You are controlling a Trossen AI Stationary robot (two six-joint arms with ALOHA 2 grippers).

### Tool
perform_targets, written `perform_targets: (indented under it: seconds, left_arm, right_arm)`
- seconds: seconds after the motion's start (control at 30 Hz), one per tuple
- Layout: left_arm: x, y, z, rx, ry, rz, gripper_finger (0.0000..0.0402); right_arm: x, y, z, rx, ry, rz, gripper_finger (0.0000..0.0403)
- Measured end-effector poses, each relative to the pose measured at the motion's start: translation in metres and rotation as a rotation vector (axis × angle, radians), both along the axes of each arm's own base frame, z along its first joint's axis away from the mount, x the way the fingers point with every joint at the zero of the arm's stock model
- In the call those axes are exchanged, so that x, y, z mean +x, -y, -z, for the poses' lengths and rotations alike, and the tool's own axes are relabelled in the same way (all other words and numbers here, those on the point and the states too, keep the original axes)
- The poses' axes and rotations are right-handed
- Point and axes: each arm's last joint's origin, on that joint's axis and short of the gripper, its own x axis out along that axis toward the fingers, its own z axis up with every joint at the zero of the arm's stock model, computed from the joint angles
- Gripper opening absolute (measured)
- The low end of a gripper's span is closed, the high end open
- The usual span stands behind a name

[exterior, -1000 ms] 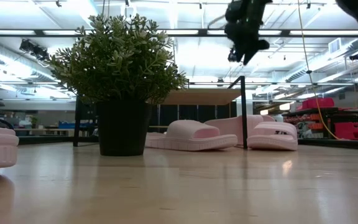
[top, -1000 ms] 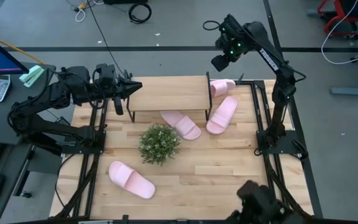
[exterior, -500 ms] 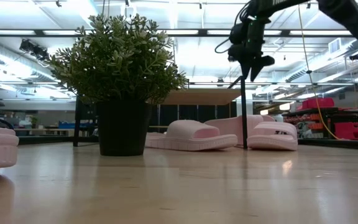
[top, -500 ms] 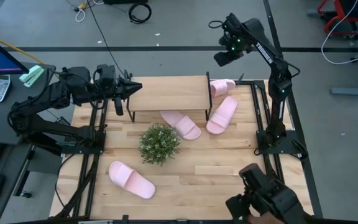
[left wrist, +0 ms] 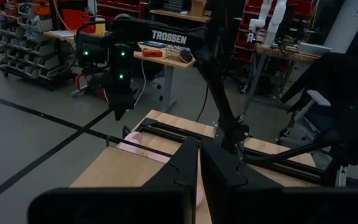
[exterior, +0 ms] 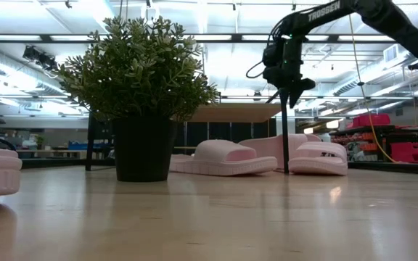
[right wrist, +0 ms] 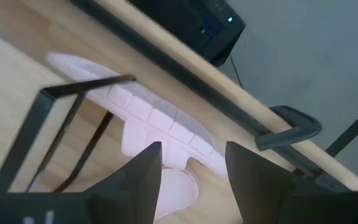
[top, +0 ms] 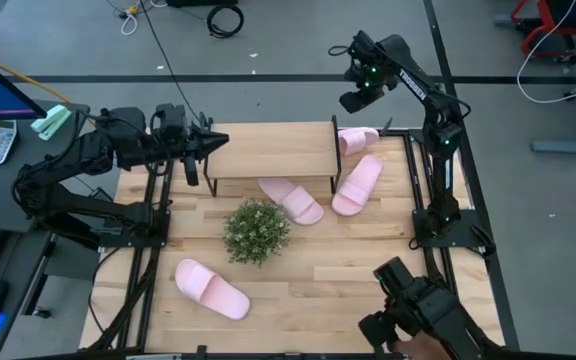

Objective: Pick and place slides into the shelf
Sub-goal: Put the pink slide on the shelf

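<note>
Right gripper (top: 352,100): fingers spread apart, nothing between them; the right wrist view shows the two dark fingers (right wrist: 135,180) with a clear gap, looking down on a slide (right wrist: 148,121) and the black frame of the shelf (right wrist: 55,118). The gripper hangs above the bench's far right corner, just beyond the far edge, over the shelf's right end. In the low view it sits above the shelf's right leg (exterior: 284,76).

Left gripper (top: 213,143): fingers pressed together, holding nothing; the left wrist view shows them meeting at a thin seam (left wrist: 199,180). It rests at the left end of the shelf, near the bench's far left corner.

Shelf (top: 268,150): low rack, light wooden top board, thin black metal frame, along the far edge of the bench (top: 368,270).

Slides, all pale pink foam, wide single strap, open toe:
- one (top: 356,139) at the far right corner, just beside the shelf's right end, partly under the right arm.
- one (top: 358,184) lying diagonally toward the right edge, just beside the shelf's right leg.
- one (top: 291,199) at the shelf's near side, heel end tucked under the board.
- one (top: 211,289) near the near left corner, well apart from the others.

Green potted plant (top: 256,231) stands mid-bench, between the near-left slide and the shelf.
</note>
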Motion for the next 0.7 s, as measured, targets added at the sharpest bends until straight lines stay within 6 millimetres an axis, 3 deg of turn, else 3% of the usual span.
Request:
perform_targets:
  seconds: [0.3,0.43,0.7]
  left_arm:
    - [0.0,0.0,0.001,-0.001,-0.007,0.0,0.0024]
    - [0.0,0.0,0.001,-0.001,-0.007,0.0,0.0019]
    - [0.0,0.0,0.001,-0.006,-0.005,-0.001,0.0031]
  right_arm:
    - [-0.026,-0.017,0.047,0.166,-0.158,-0.161,0.0183]
    - [-0.035,-0.024,0.061,0.126,-0.279,-0.229,0.0183]
    - [-0.036,-0.027,0.076,0.056,-0.256,-0.3,0.0183]
